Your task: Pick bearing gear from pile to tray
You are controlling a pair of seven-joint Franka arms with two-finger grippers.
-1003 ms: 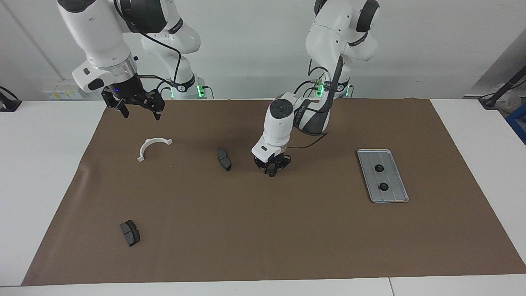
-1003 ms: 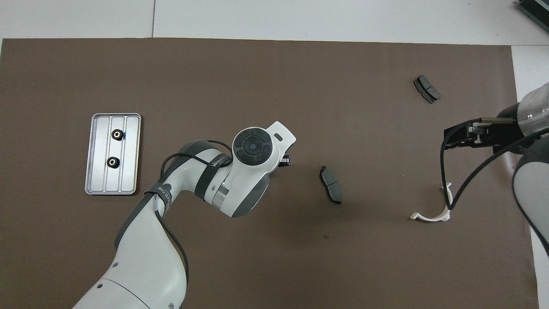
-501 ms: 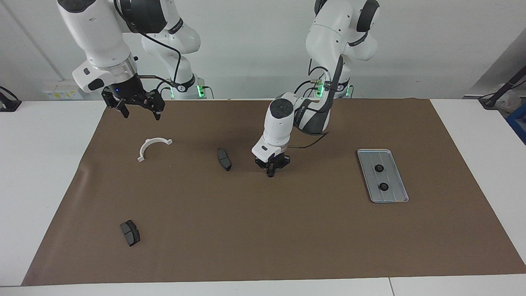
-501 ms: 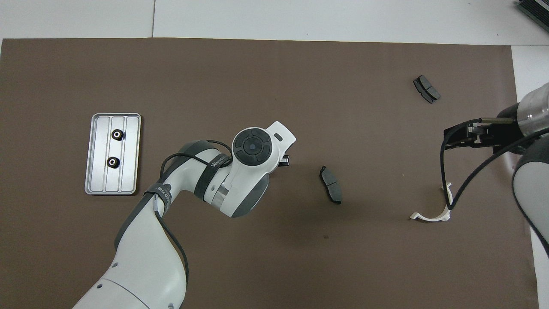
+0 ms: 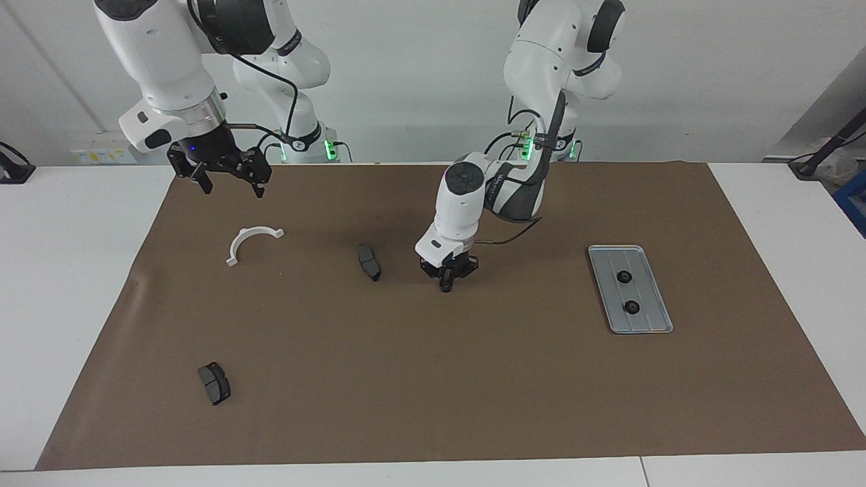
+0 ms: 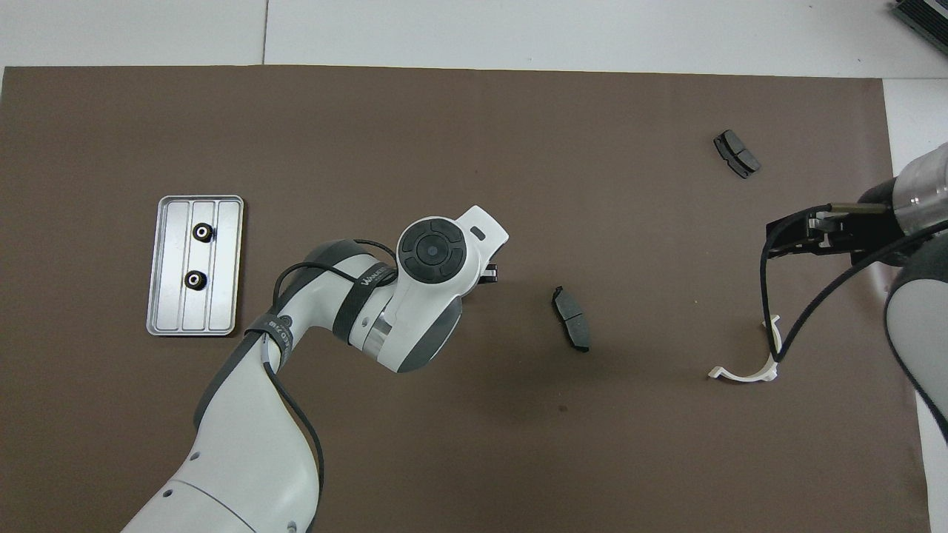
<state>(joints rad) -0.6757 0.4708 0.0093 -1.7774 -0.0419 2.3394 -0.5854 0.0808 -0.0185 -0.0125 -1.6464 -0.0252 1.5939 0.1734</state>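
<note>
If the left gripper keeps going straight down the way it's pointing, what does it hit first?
Most likely the bare brown mat. The left gripper, shut on a small black gear, points down with nothing else under it.

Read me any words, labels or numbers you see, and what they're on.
White lettering on the left arm's dark strap: too blurred to read.
Second strap, lower on the same arm: lettering too small to read.
Tray, pads, bracket, mat: no text visible.

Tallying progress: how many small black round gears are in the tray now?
2. Both lie in the ribbed silver metal tray: one small black round gear nearer the robots, the other farther. A third may be hidden in the left tool.
</note>
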